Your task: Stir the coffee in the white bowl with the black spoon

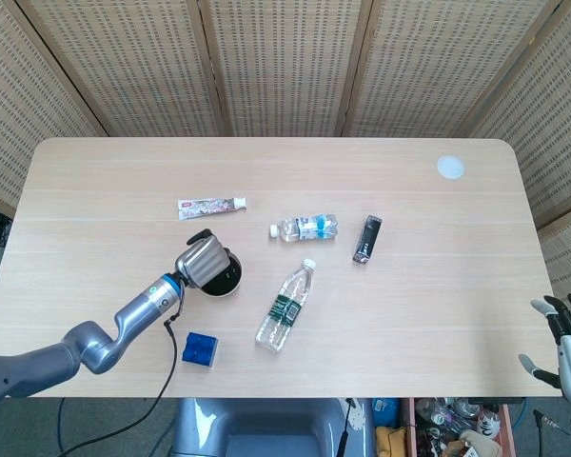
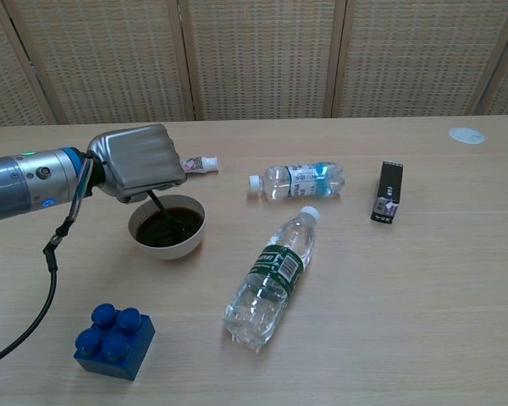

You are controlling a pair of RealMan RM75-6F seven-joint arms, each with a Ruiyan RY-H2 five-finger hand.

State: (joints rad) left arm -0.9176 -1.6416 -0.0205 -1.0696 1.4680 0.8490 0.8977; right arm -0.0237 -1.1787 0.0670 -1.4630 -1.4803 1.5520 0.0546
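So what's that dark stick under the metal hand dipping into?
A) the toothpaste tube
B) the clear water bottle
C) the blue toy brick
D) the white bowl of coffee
D: the black spoon held by the left hand slants down into the dark coffee in the white bowl.

Left hand [image 1: 202, 260] over the white bowl [image 1: 221, 277], covering most of it. Right hand [image 1: 568, 347] off the surface's [image 1: 438, 305] lower right corner, fingers apart. Blue block [image 1: 200, 349] below the bowl, water bottle [image 1: 285, 307] lying beside it.

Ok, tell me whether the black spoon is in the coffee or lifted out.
In. In the chest view the black spoon slants down from the left hand into the dark coffee in the white bowl.
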